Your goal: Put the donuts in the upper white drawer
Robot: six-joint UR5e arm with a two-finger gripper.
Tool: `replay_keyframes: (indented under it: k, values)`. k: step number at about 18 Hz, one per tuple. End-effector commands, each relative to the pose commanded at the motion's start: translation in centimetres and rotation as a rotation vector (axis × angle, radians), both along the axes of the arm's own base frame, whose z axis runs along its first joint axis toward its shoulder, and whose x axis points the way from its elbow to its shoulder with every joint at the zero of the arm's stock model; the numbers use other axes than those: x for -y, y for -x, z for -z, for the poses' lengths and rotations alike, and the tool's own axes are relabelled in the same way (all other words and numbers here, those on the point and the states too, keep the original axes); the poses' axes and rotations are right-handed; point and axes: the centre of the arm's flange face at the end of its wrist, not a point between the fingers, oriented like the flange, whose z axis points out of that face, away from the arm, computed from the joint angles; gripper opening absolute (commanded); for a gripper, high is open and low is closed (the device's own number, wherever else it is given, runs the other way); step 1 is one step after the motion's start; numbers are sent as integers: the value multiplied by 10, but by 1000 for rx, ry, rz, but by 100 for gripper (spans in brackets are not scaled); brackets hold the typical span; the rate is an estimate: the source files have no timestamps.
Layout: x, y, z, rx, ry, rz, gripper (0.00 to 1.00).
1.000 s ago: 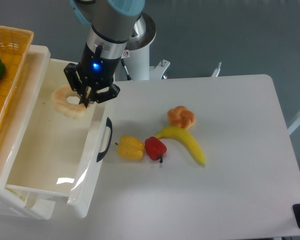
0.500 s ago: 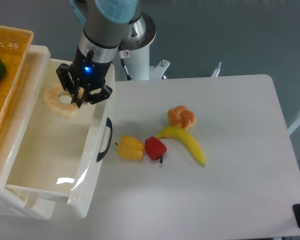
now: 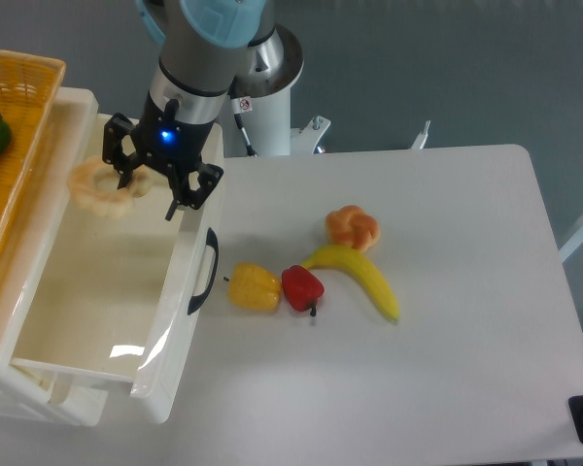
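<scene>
White drawer (image 3: 97,320): pincer (image 3: 148,187) seemingly spread, ring donut (image 3: 99,188) beside.

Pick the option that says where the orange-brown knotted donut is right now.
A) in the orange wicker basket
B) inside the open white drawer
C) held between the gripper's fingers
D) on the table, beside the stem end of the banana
D: the orange-brown knotted donut lies on the white table, close against the upper end of the banana, while the gripper is over the open white drawer beside the pale ring donut.
</scene>
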Motion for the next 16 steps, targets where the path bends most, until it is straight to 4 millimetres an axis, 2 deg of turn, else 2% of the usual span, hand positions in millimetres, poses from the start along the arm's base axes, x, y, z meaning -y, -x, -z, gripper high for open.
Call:
replay_keyframes:
  k: [11,13,16]
  values:
    - [-1,3,-5,-8,-9,-3,73]
    - [1,11,-6,-13,-17,-14,80]
    - [2,29,-5,-30,-30,-40,84]
